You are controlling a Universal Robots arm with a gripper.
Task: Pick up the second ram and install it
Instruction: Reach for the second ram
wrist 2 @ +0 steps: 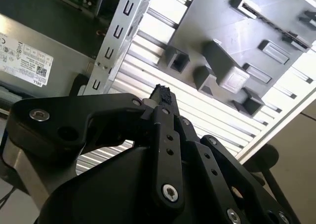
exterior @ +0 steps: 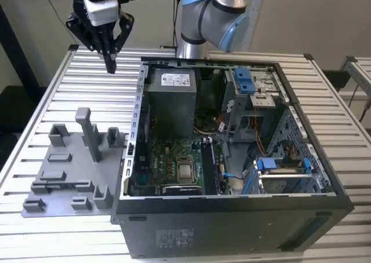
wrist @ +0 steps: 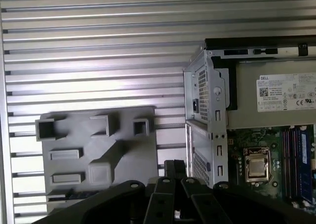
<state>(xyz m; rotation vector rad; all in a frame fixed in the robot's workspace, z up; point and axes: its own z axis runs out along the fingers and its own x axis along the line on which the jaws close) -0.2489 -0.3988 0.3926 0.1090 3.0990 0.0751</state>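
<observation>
Over the slatted table (exterior: 52,89), I see the gripper (exterior: 110,65) with jaws pressed together and empty; descending closed could strike the holder plate (exterior: 65,177).

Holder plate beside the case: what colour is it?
The holder plate is plain grey, clearest in the exterior view.

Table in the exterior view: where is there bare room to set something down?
Bare table slats lie behind the holder plate, below the gripper. Another strip runs along the case at the exterior view's right. Crowded: inside the case, and only a narrow gap parts plate and case.
</observation>
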